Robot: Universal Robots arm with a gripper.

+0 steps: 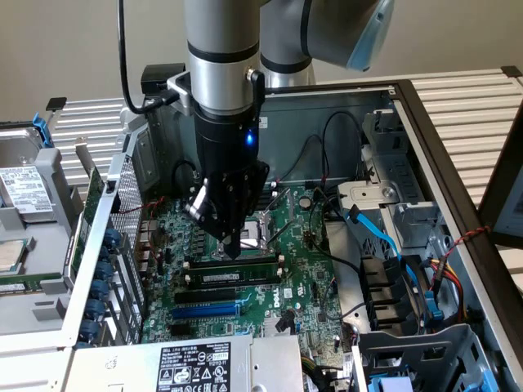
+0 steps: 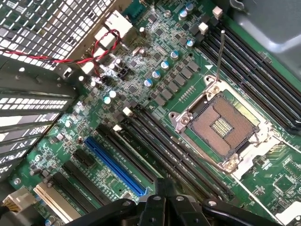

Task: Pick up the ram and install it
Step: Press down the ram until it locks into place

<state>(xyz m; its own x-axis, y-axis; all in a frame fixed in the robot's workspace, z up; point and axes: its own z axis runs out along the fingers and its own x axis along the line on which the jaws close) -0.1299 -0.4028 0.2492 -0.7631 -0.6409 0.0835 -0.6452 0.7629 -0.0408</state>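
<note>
The ram (image 1: pixel 245 278) (image 2: pixel 136 151) is a long, thin, dark stick with a small white label strip. It lies seated in a black memory slot on the green motherboard (image 1: pixel 306 269), two slots behind the blue slot. My gripper (image 1: pixel 231 251) (image 2: pixel 163 186) points straight down over the stick's middle, shut, with nothing between its fingers. Whether the tips touch the ram cannot be told.
The open CPU socket (image 1: pixel 260 229) (image 2: pixel 223 125) lies just behind the memory slots. A long blue slot (image 1: pixel 204 311) (image 2: pixel 115 165) runs in front of them. Red and black wires (image 2: pixel 101 42) hang by the perforated case wall. Blue cables (image 1: pixel 380 237) and drive bays fill the exterior view's right.
</note>
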